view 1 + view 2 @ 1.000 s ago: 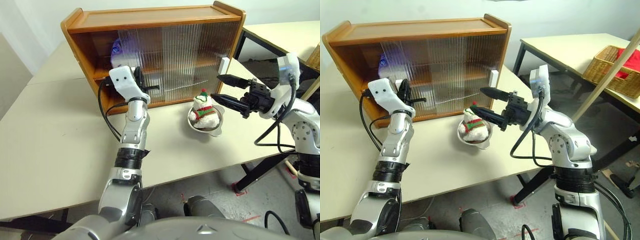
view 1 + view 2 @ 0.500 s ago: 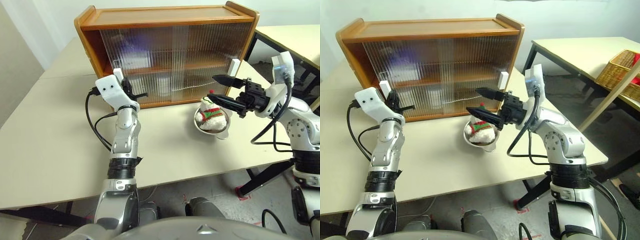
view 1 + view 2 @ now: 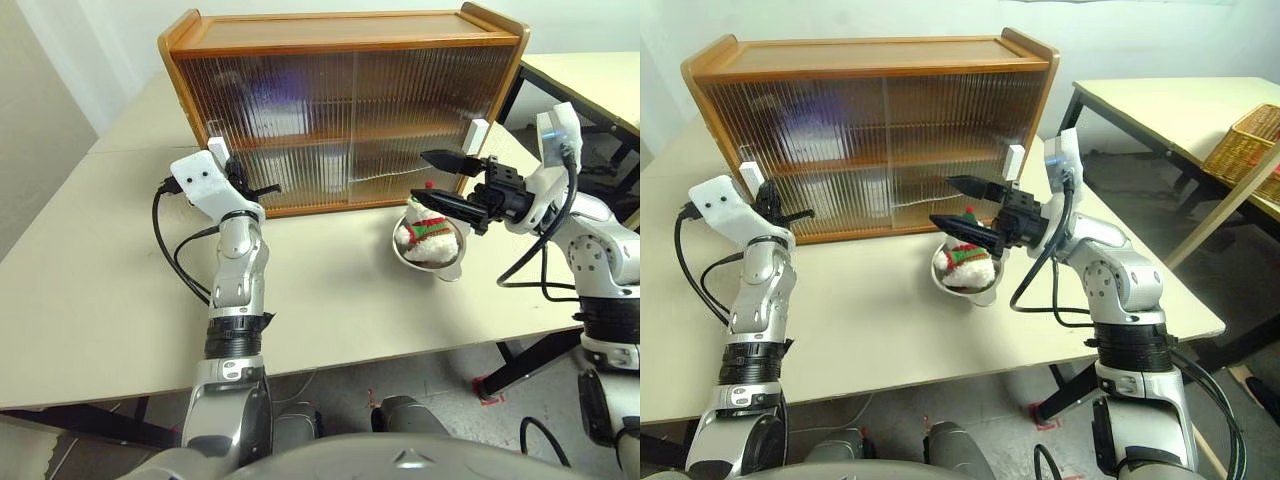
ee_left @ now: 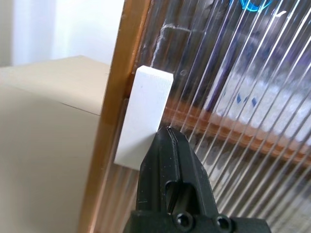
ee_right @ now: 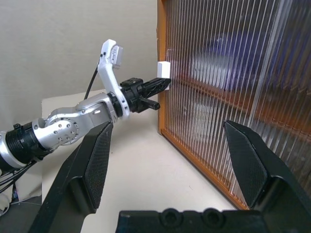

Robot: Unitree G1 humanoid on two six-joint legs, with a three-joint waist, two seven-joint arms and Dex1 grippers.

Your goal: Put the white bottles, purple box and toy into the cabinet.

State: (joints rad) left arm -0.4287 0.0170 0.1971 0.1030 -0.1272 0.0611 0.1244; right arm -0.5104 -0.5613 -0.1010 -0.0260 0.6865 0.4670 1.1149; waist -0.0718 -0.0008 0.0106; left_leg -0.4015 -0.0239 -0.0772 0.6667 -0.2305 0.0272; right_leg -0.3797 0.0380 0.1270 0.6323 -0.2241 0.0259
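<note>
The cabinet (image 3: 340, 40) stands at the back of the table, both ribbed doors drawn across its front. My left gripper (image 4: 169, 132) is shut, its tips pressed against the white handle (image 3: 215, 153) at the cabinet's left edge. A lilac blur (image 3: 268, 95) on the upper shelf and whitish shapes (image 3: 290, 160) on the lower shelf show through the doors; I cannot make out the white bottles or purple box clearly. The toy (image 3: 425, 222), a snowman with a striped scarf, sits in a steel bowl (image 3: 445, 265). My right gripper (image 3: 432, 180) hangs open just above it, holding nothing.
A second white handle (image 3: 476, 135) sits at the cabinet's right end. Beyond the table's right edge is another table (image 3: 1160, 100) with a wicker basket (image 3: 1250, 140). Bare tabletop (image 3: 330, 290) lies in front of the cabinet.
The left door has slid left and closed the opening at the cabinet's left end, my left gripper moving with its handle. The camera has shifted; the right gripper moved slightly left.
</note>
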